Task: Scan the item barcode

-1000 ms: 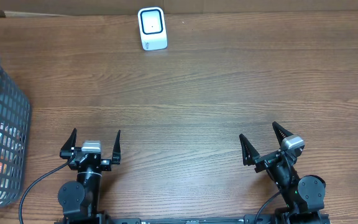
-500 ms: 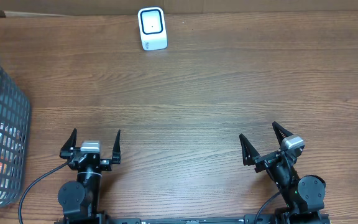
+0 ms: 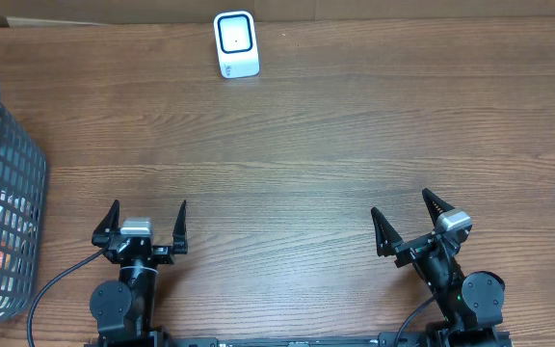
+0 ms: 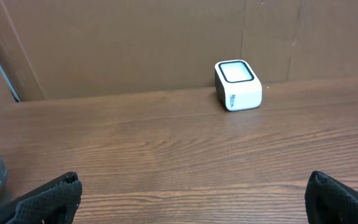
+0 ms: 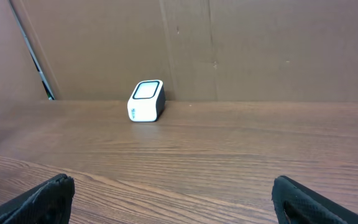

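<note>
Both spread wide, left claw [image 3: 148,207] and right claw [image 3: 401,200] sit at near edge of table [image 3: 306,135], scanner [image 3: 236,43] at far edge.

The left black two-finger gripper [image 3: 148,214] sits at the lower left of the overhead view. Its jaws are spread wide and both pointed fingers are directed straight forward. The silver wrist block [image 3: 138,228] lies just behind them, above the round black arm base [image 3: 114,304]. The right black two-finger gripper [image 3: 400,204] is at the lower right, equally wide apart, but turned a little to the left. Neither gripper holds anything. In each wrist view only the dark fingertips [image 4: 48,199] show, at the lower corners.
</note>
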Motion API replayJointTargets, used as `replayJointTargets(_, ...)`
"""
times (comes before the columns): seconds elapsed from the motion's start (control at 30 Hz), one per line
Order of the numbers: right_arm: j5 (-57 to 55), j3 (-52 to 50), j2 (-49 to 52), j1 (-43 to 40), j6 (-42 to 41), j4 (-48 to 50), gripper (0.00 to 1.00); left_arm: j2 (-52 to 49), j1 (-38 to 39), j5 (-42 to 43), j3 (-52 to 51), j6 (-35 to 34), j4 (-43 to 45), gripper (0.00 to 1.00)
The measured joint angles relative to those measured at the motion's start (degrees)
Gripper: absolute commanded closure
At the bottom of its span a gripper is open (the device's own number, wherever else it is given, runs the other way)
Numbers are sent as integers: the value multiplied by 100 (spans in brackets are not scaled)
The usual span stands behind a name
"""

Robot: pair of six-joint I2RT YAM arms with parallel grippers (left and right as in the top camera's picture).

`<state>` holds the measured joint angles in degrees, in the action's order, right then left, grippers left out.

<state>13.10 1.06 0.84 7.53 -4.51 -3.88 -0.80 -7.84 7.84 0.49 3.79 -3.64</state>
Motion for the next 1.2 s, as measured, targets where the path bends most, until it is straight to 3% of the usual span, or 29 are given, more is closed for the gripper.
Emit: replayJointTargets(1.2, 2, 0, 0, 0, -2, 0, 0, 0, 0, -33, 24, -264, -68, 0)
